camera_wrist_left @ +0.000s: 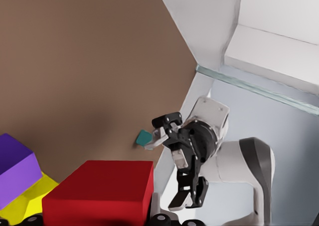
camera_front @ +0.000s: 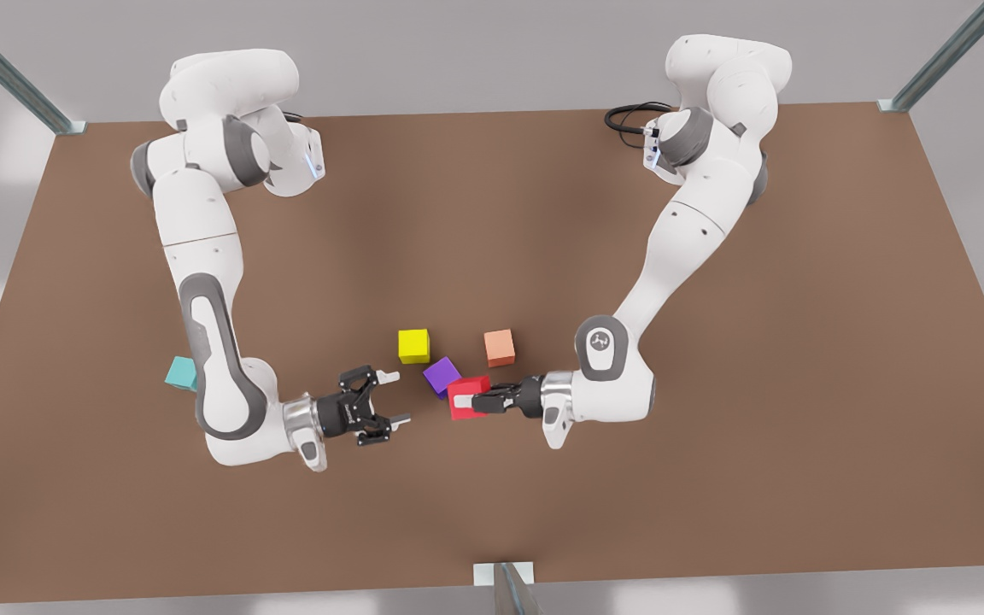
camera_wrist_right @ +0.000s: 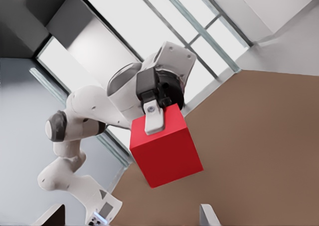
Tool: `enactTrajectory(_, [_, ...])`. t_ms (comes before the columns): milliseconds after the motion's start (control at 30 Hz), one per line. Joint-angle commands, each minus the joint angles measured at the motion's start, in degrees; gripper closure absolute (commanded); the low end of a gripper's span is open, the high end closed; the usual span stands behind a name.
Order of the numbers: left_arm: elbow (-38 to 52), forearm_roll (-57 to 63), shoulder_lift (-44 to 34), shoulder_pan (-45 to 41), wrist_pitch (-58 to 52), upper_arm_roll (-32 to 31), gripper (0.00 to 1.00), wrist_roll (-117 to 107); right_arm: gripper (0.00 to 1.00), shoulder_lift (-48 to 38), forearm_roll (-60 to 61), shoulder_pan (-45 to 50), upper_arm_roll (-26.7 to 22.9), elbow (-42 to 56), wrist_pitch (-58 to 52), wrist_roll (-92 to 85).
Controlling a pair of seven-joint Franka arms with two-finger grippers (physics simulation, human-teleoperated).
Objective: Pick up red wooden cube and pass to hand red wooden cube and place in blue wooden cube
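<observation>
You have the red cube point(camera_front: 466, 398) clamped in the left gripper point(camera_front: 472, 400), the one on the arm at the front view's right. One white fingertip point(camera_wrist_right: 152, 119) lies flat on a face of the cube. All its sides are equal, so it has no long axis. In the right wrist view the red cube point(camera_wrist_right: 167, 148) sits tilted, one corner pointing down toward the table point(camera_wrist_right: 269, 151).

The right gripper point(camera_front: 389, 397) hangs just beside the red cube on the front view's left, facing it, with its fingers spread apart and nothing between them.

A purple cube point(camera_front: 442, 375) lies right against the red cube in the front view; whether they touch, you cannot tell. A yellow cube point(camera_front: 413, 345) and a pale orange cube point(camera_front: 500, 348) lie a little beyond the red cube. The blue-green cube point(camera_front: 179, 373) lies well apart from it, past the right arm.

The left wrist view gives you the red cube point(camera_wrist_left: 99, 191) from behind, the purple cube point(camera_wrist_left: 15, 168) and yellow cube point(camera_wrist_left: 30, 206) next to it, and the open right gripper point(camera_wrist_left: 169, 166) beyond with the blue-green cube point(camera_wrist_left: 144, 136) behind. The right wrist view shows large windows point(camera_wrist_right: 119, 31) behind the left arm.

The table point(camera_front: 799, 384) is plain brown, with metal posts point(camera_front: 945, 55) at its corners and grey walls around.
</observation>
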Motion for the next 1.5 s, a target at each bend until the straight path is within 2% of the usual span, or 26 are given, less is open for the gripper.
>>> enactTrajectory(0, [0.01,-1.06,0.63,-0.51,6.01,-1.81,0.38,25.53,0.0,0.6,3.57,0.86,0.03,0.02,2.91,-41.89])
enactTrajectory(1033, [1.5,-1.85,2.74,-2.53,10.32,-4.01,0.38,27.73,0.0,3.07,9.73,7.72,0.12,0.37,8.89,-36.79])
enactTrajectory(1467, [1.51,-1.85,2.83,-2.53,10.32,-4.09,0.37,27.82,0.0,2.8,10.34,7.54,0.21,1.95,8.89,-36.08])
